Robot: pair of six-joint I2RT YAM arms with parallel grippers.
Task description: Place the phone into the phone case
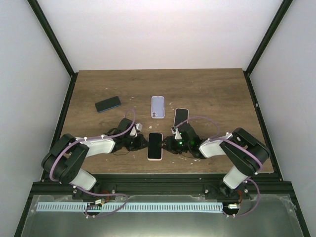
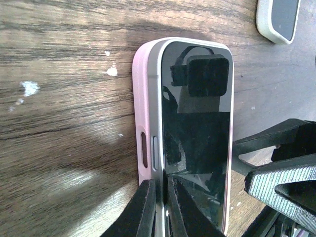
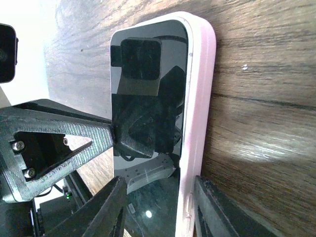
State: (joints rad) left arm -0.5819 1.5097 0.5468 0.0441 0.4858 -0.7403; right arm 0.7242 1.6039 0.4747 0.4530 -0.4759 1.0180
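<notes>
A black-screened phone (image 1: pixel 155 145) lies face up in a pink case in the near middle of the wooden table. In the left wrist view the phone's (image 2: pixel 197 133) silver left edge stands a little above the case's (image 2: pixel 143 98) wall. My left gripper (image 2: pixel 163 207) is shut on that raised edge of the phone. My right gripper (image 3: pixel 160 212) is open and straddles the other long side: one finger over the screen (image 3: pixel 148 64), the other on the table against the case's (image 3: pixel 200 89) wall. In the top view the grippers sit left (image 1: pixel 143 142) and right (image 1: pixel 168 144) of the phone.
A dark phone (image 1: pixel 108 104) lies at the back left. A lavender case (image 1: pixel 157 106) lies behind the middle. Another phone in a white case (image 1: pixel 180 117) lies just behind my right gripper, and also shows in the left wrist view (image 2: pixel 279 19). White specks dot the wood.
</notes>
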